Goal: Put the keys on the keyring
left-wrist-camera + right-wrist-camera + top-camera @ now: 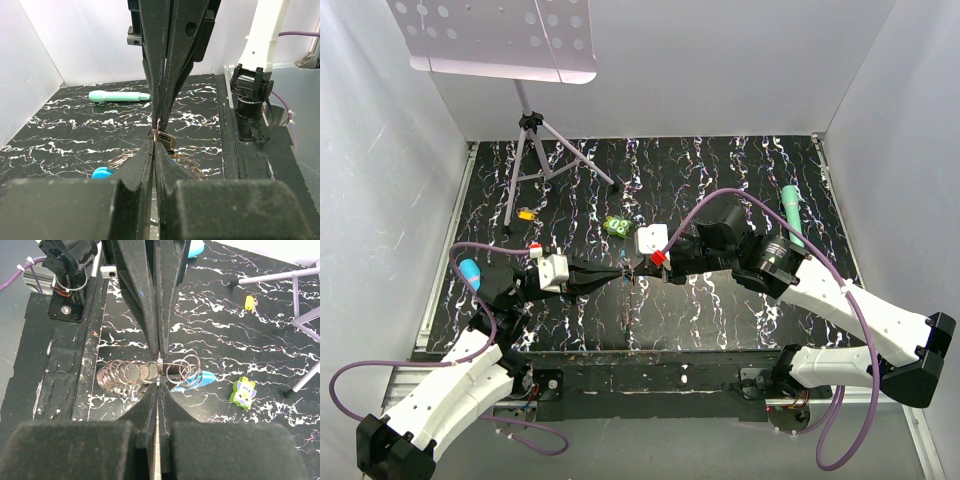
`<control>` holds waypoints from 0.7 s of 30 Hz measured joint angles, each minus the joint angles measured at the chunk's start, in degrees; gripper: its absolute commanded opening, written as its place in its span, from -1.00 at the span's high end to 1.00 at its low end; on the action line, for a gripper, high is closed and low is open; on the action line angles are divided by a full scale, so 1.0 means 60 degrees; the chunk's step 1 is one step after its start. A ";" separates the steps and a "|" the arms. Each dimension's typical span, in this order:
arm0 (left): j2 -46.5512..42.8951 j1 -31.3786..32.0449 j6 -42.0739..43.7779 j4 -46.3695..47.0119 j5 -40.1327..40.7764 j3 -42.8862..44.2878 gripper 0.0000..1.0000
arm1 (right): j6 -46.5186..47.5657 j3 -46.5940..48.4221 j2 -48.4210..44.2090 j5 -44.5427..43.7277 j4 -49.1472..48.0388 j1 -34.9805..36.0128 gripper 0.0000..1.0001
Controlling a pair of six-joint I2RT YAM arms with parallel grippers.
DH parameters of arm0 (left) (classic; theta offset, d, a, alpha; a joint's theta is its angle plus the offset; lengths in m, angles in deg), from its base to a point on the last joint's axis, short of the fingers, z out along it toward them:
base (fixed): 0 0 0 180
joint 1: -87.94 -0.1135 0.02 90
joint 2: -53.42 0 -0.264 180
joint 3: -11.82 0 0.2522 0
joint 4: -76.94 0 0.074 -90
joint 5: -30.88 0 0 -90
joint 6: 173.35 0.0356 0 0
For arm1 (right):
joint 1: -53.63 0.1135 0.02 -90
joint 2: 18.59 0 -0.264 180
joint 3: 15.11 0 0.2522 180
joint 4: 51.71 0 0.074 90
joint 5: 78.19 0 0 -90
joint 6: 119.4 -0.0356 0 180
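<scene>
The keyring (125, 374) shows as a string of thin metal loops with a bright blue clip (202, 379), held high above the black marbled table. My right gripper (158, 380) is shut on one loop in the middle of it. My left gripper (155, 142) comes from the other side, tip to tip, and is shut on the same spot, beside a small dark metal piece (167, 138). More of the keyring's loops (192, 165) and the clip (102, 173) hang under the left fingers. In the top view both grippers (623, 272) (648, 268) meet at the table's middle. The keys are hidden.
A green lumpy figure (615, 227) lies just behind the grippers, an orange-yellow piece (527, 213) by the tripod (535, 150). A teal marker (792, 215) lies at the far right, a blue rounded object (469, 270) at the left edge. White walls close three sides.
</scene>
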State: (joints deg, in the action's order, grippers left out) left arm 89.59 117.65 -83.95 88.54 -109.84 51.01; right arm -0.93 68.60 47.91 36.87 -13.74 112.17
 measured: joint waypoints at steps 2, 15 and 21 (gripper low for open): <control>0.0000 0.0000 0.0000 -0.0044 0.0036 0.0000 1.00 | 0.0000 0.0000 0.0000 -0.0033 0.0000 0.0000 0.97; 0.0004 0.0000 0.0000 -0.0157 0.0069 0.0000 1.00 | 0.0000 0.0000 -0.0004 -0.0160 0.0000 0.0000 0.97; 0.0004 0.0000 0.0000 -0.0160 0.0069 0.0000 1.00 | -0.0011 0.0000 -0.0004 -0.0160 0.0000 0.0000 0.97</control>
State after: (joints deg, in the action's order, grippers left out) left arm 89.61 117.65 -83.95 87.58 -109.42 51.01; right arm -1.00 68.60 47.89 35.91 -13.74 112.17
